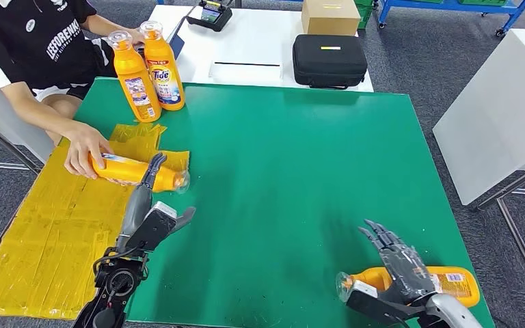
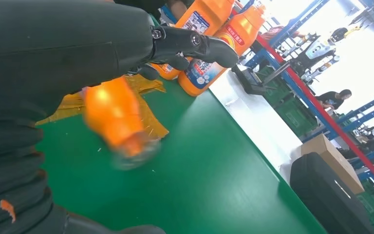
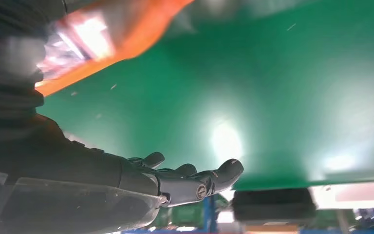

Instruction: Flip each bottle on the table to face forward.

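Here we see the left robot hand (image 1: 152, 179), fingers extended and gripping nothing, reaching over the lying bottle (image 1: 133, 171), whose long axis runs left-right at centre-left of the frame; a person's hand (image 1: 84, 151) holds its base.

My left arm (image 1: 131, 220) is black at the forearm, ending in a black wrist block with a round black joint and thin black cables looped beside it. My left hand (image 1: 152, 172) has slim dark grey fingers and a thick grey thumb. My right hand (image 1: 402, 263) is dark grey too, with ribbed segmented fingers (image 3: 221, 174), a small silver screw at one knuckle, and a pale silver wrist cuff.
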You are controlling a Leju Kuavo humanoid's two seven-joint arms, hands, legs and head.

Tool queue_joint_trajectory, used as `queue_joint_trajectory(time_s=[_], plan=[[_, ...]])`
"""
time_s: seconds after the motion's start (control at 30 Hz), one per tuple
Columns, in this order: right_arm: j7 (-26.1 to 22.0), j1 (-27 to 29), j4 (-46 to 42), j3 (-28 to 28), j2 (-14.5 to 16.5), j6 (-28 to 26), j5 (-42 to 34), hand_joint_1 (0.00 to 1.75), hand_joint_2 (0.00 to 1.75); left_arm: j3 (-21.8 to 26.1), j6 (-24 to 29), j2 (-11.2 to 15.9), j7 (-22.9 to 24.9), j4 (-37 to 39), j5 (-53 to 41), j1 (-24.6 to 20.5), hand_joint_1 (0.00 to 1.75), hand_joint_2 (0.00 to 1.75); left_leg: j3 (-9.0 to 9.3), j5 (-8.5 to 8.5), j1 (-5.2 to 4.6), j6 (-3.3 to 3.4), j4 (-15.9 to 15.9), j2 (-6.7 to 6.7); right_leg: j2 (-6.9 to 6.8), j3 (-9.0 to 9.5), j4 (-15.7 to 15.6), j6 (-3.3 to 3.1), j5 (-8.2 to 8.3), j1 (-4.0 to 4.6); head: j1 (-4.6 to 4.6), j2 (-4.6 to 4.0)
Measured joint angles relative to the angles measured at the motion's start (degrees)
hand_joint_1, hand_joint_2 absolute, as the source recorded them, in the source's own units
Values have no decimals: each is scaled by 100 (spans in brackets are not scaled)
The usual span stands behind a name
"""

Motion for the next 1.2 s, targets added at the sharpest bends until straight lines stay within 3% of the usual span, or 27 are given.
queue_joint_trajectory(time_s=[0.33, 0.5, 1.13, 1.17, 1.2], plan=[[-221, -164, 471, -1133, 516, -31, 701, 0, 175, -85, -2, -6, -11, 24, 1, -42, 0, 175, 0, 1, -3, 1, 0, -2, -1, 1, 0, 1, 1, -3, 1, 0], [-485, -181, 559, -1475, 706, 368, 1087, 0, 175, -124, -3, -6, -13, 78, 46, -99, 0, 175, -1, 0, -2, 1, 0, -2, -1, 0, 0, 1, 1, -2, 1, 0], [-347, -175, 488, -1560, 1021, 813, 1643, 0, 175, -208, 11, -21, 38, 163, 69, -231, 0, 175, -1, 1, -2, 1, 0, -2, 0, 1, 0, 1, 1, -3, 1, 0], [-322, -175, 487, -1559, 1025, 815, 1662, 10, 175, -209, 13, -21, 39, 163, 70, -234, 0, 175, -1, 1, -2, 1, 0, -2, 0, 1, 0, 1, 1, -2, 1, 0], [-286, -176, 487, -1557, 1028, 817, 1687, 46, 175, -210, 16, -21, 39, 163, 75, -236, 0, 175, -1, 1, -2, 1, 0, -2, 0, 1, 0, 1, 1, -2, 1, 0]])
